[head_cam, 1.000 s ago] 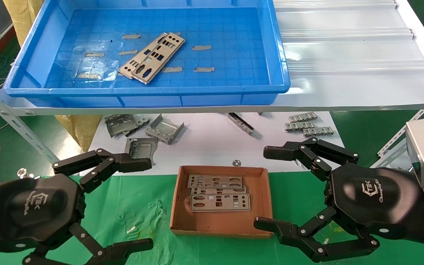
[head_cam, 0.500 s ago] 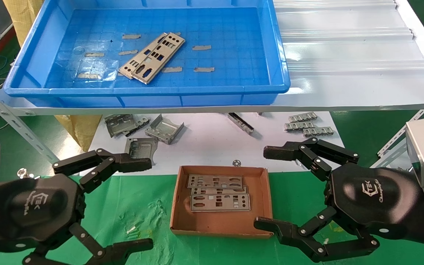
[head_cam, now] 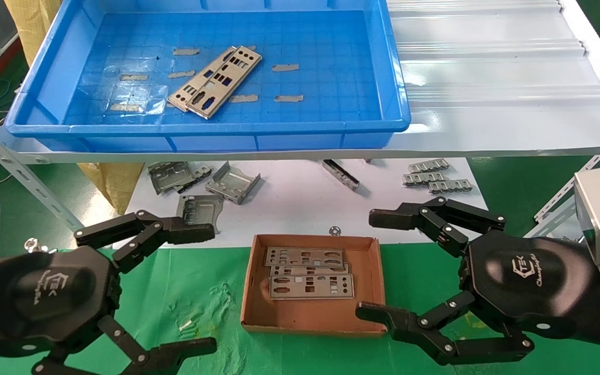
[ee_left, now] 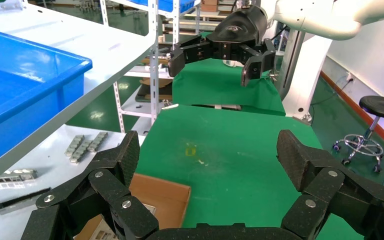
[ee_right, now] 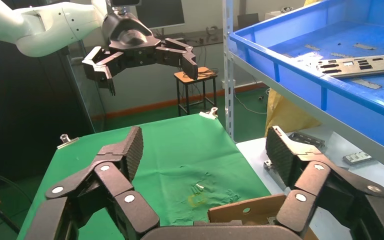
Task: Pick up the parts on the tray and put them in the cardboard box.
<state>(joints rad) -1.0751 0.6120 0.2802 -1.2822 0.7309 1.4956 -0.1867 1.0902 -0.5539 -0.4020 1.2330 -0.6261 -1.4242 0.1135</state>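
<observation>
Two silvery punched plates (head_cam: 215,82) lie overlapped and slanted on the floor of the blue tray (head_cam: 394,94) on the upper shelf; they also show in the right wrist view (ee_right: 360,66). The brown cardboard box (head_cam: 258,317) sits on the green cloth below and holds three plates (head_cam: 310,286). My left gripper (head_cam: 207,287) is open and empty, left of the box. My right gripper (head_cam: 372,266) is open and empty, right of the box, its near finger over the box's front right corner.
Bent grey brackets (head_cam: 229,182) and ribbed strips (head_cam: 435,177) lie on the white sheet under the shelf, behind the box. The shelf's front edge (head_cam: 300,154) overhangs them. Green cloth (head_cam: 196,291) covers the table front.
My right gripper has closed slightly. The left gripper, the plates and the box have not moved.
</observation>
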